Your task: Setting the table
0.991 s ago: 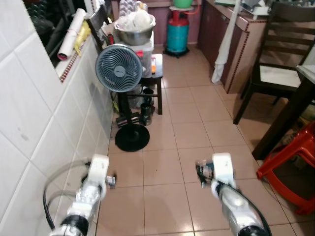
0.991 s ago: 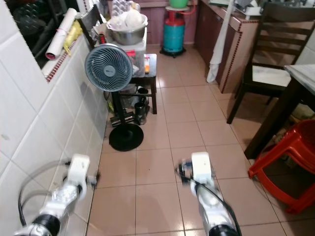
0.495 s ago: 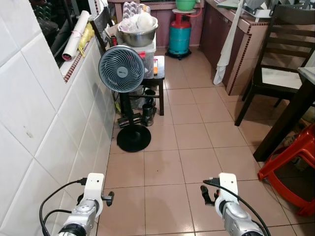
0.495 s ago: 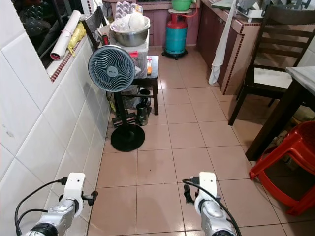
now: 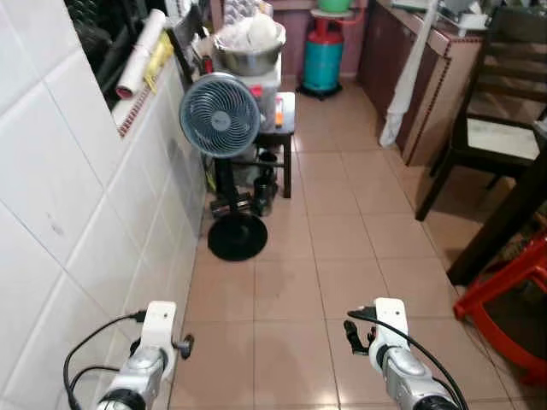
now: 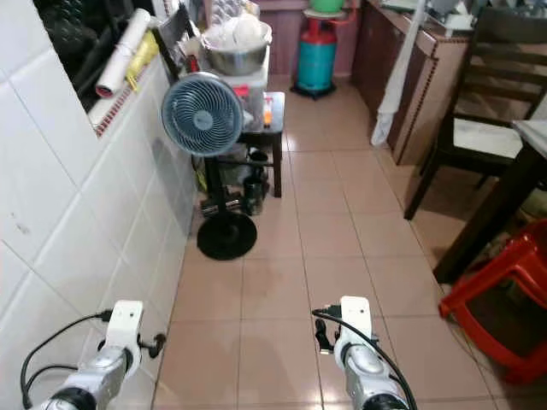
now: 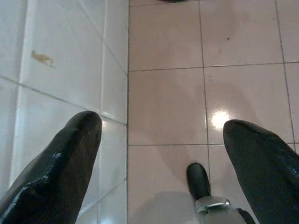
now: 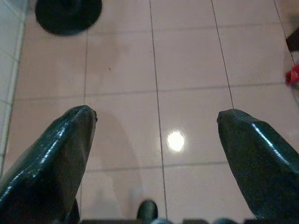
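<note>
At our far left runs the white tiled wall (image 5: 77,196), with a rolled paper (image 5: 141,53) lying on its ledge. Our left gripper (image 7: 161,154) hangs low beside that wall, its two black fingers (image 7: 56,172) spread wide with nothing between them but floor tile (image 7: 163,107).

Next comes the standing fan (image 5: 220,115) on its round black base (image 5: 237,237), and just behind it a small dark stool (image 5: 278,137) bearing a plastic box topped by a metal bowl (image 5: 248,53) heaped with white things we cannot make out. Further back stands a blue gas cylinder (image 5: 323,67). The open floor (image 5: 342,213) stretches ahead of us.

Our right gripper (image 8: 156,154) hangs over the middle of that floor, its fingers (image 8: 51,154) likewise set wide apart and empty.

To the right a white cloth (image 5: 408,73) hangs from the brown counter (image 5: 444,81), then a dark wooden chair (image 5: 491,111). The table (image 5: 504,213) we are to set shows as a dark leg and an edge at the far right, with a red plastic stool (image 5: 508,299) beside it.

We see no plates, cups or cutlery that we can identify yet. We judge tableware will be stiff, smooth and breakable; plates are best taken at the rim with a firm pinch, cups by the wall or handle, kept level.
</note>
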{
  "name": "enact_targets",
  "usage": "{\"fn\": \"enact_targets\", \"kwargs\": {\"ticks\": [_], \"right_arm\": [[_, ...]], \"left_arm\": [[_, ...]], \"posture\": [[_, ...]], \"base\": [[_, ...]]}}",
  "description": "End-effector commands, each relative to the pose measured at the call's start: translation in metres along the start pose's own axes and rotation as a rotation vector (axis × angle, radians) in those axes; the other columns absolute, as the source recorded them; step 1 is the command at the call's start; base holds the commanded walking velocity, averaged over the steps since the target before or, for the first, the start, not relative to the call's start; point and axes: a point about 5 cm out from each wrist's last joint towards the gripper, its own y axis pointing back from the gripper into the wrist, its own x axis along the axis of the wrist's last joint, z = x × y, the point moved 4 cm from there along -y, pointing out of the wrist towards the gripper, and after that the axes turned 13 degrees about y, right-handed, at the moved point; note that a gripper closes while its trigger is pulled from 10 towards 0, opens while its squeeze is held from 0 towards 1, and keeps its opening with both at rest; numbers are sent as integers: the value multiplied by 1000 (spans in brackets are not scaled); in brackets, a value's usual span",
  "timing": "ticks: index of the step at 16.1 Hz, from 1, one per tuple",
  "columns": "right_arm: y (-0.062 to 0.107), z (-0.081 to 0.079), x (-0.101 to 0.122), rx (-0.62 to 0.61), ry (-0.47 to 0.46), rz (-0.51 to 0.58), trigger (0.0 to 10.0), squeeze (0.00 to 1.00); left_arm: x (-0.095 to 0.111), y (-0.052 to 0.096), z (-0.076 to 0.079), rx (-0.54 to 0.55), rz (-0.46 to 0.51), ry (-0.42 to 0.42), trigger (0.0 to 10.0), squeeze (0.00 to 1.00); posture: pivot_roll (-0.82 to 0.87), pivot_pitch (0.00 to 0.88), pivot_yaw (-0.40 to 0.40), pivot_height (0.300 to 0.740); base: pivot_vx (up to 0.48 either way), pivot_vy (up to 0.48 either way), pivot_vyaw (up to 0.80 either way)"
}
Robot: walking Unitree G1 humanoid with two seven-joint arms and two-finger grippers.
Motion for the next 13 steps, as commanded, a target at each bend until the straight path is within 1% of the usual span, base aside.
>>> {"fn": "enact_targets", "kwargs": {"ticks": [1, 9, 10, 13], "right_arm": [[0, 1, 0, 2, -2, -2, 10000, 0], [1, 3, -4, -1, 3, -11, 10000, 0], [1, 3, -4, -1, 3, -12, 10000, 0], [1, 2, -4, 6, -1, -13, 10000, 0]], "left_arm": [[3, 0, -1, -6, 7, -5, 10000, 0], [-2, 1, -1, -10, -1, 4, 10000, 0], [-2, 1, -1, -8, -2, 4, 10000, 0], [-2, 1, -5, 21, 2, -6, 10000, 0]], "posture": [[-65, 0, 27, 740], [-82, 0, 24, 740], [-82, 0, 24, 740], [-80, 0, 23, 740]], "base": [[349, 0, 0], [405, 0, 0], [251, 0, 0], [0, 0, 0]]}}
